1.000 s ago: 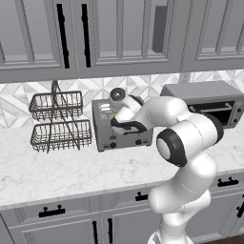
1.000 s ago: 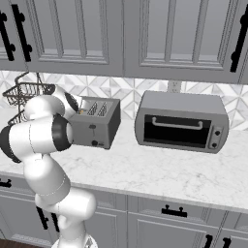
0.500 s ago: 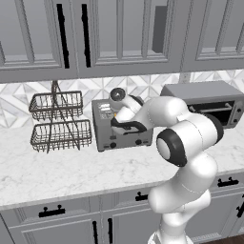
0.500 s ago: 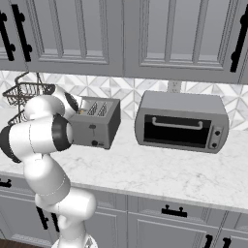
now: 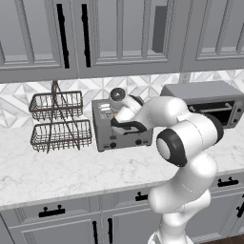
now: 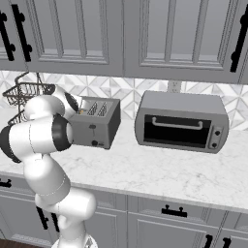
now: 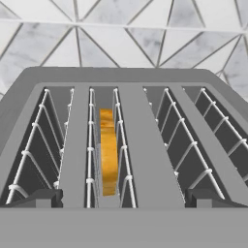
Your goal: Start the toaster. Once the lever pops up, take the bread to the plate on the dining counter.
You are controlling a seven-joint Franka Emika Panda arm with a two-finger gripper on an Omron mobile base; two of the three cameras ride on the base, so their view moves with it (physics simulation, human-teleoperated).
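- left base view: i have the arm bent over the toaster point(image 5: 123, 127), which stands on the marble counter point(image 5: 62, 167) between a two-tier wire basket point(image 5: 59, 123) and the toaster oven point(image 5: 209, 102). the hand hangs above the slots near the toaster's right end; i cannot make out the fingers from here, so i'm taking the jaws as spread fully wide with nothing between them. the black levers and knobs on the front are visible, and i judge the hand is parked up top to be ready for the slice.
- right base view: the arm covers the left end of the toaster point(image 6: 97, 123), but this side shows the slot openings on top and the toaster oven point(image 6: 181, 121) well apart to the right, which the other view crowds.
- hand view: looking down at a slant into the slots, i see the bread point(image 7: 108, 150) standing on edge in the second slot from the left, sunk low between the wire guides. the two dark fingertips sit far apart at the bottom, touching nothing.
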